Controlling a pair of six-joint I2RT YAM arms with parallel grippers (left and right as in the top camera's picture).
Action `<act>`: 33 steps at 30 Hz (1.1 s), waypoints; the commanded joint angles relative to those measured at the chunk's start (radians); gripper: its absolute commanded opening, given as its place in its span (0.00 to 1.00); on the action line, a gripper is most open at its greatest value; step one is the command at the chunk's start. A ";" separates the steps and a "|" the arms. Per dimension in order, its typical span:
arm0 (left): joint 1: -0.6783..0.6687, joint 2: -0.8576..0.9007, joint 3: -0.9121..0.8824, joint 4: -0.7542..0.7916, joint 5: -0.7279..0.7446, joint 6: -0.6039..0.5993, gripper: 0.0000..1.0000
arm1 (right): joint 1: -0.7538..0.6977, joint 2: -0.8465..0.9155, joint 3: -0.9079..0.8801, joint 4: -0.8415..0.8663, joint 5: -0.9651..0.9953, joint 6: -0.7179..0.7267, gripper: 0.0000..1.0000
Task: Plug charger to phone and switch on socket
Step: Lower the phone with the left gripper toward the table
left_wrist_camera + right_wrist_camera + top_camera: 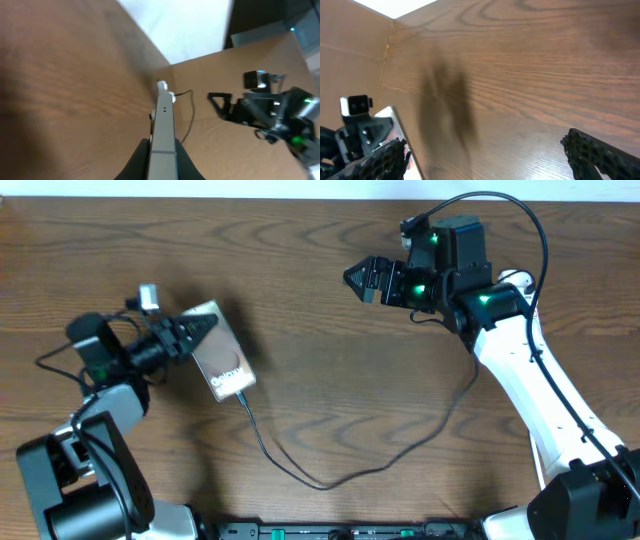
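The bronze phone (222, 352) with white "Galaxy" lettering is tilted above the table's left side, and my left gripper (200, 330) is shut on its far end. In the left wrist view the phone (164, 125) shows edge-on, clamped between the two black fingers (137, 160). The thin black charger (300, 475) meets the phone's near end and loops right across the table toward the right arm. It also shows as the charger (190, 117) past the phone's far end. My right gripper (358, 280) hovers at centre right, and in its wrist view that gripper (492, 157) is open and holds nothing. The socket is partly hidden behind the right arm.
The wooden table (320, 380) fills the view. The white right arm (540, 380) runs along the right side, and the left arm's base (80, 480) sits at the near left corner. A black bar (340, 530) lines the front edge.
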 commanded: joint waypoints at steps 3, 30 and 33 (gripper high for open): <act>-0.039 0.083 -0.024 0.000 -0.073 0.069 0.08 | 0.005 -0.013 0.006 -0.020 0.028 -0.022 0.99; -0.053 0.213 -0.024 -0.322 -0.504 0.193 0.07 | 0.016 -0.013 0.006 -0.047 0.030 -0.043 0.99; -0.053 0.213 -0.024 -0.332 -0.508 0.193 0.07 | 0.019 -0.013 0.006 -0.047 0.030 -0.043 0.99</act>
